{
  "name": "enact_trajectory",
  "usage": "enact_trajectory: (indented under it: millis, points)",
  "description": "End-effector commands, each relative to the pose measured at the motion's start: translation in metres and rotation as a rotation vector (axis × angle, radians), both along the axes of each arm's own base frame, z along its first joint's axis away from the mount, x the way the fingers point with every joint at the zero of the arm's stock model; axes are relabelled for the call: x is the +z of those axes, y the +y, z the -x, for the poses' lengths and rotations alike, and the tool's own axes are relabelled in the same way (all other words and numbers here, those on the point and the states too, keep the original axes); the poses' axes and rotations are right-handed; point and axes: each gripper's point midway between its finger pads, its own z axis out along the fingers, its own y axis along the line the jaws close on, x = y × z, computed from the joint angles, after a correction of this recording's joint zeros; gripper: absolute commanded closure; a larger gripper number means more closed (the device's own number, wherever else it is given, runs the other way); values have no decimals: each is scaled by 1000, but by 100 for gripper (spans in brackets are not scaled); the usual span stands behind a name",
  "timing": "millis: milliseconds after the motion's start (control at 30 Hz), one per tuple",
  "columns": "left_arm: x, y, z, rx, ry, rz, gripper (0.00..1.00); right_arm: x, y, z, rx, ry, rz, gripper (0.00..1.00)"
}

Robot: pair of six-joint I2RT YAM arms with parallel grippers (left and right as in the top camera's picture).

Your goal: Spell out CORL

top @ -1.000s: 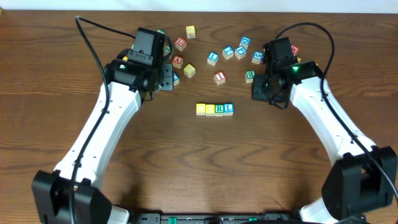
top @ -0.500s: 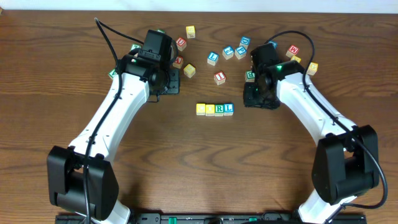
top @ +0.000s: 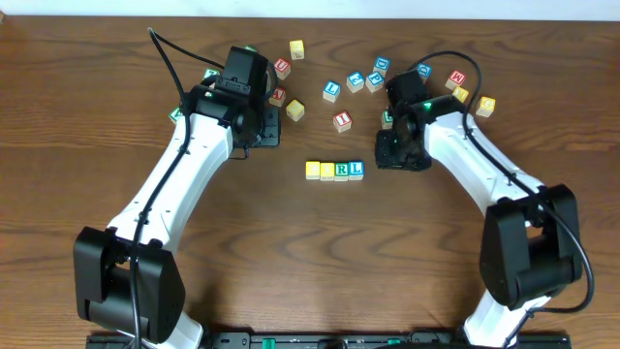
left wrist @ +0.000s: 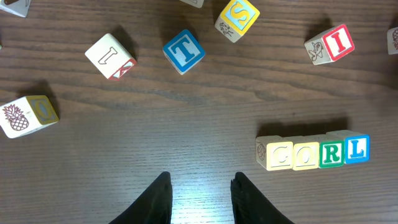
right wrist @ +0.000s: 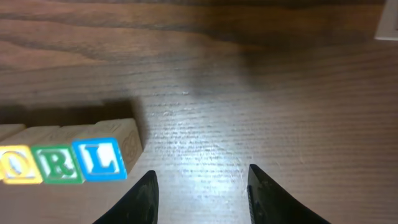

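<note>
left gripper [left wrist: 200, 186] is hanging with fingers parted and empty above the table [top: 310, 252]; right gripper [right wrist: 202, 180] is hanging parted and empty too. corl row [top: 334, 170] is sitting cube against cube, at four o'clock of the left gripper and eight o'clock of the right gripper.

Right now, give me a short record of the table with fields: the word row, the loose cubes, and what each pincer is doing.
word row: C cube, O cube, R cube, L cube, side by side, no gap visible, reading CORL
row position: middle of the table, between the arms
loose cubes: scattered beyond the row, among them blue T cube and red I cube
left pincer: open, empty, off the C end
right pincer: open, empty, off the L end
task state: word looks complete
</note>
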Motion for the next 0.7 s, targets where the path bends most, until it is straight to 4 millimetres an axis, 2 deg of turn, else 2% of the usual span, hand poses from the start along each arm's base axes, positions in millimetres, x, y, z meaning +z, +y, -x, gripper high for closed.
enact_trajectory:
  millis: [0,333,667]
  points:
    - [-10,1,3,10,29,1,69,-9,5,2,-1,15,-4,59]
    - [-11,1,3,10,31,1,69,-25,17,11,12,18,-7,58]
    - [-11,1,3,10,30,1,69,-28,17,13,12,21,-6,57]
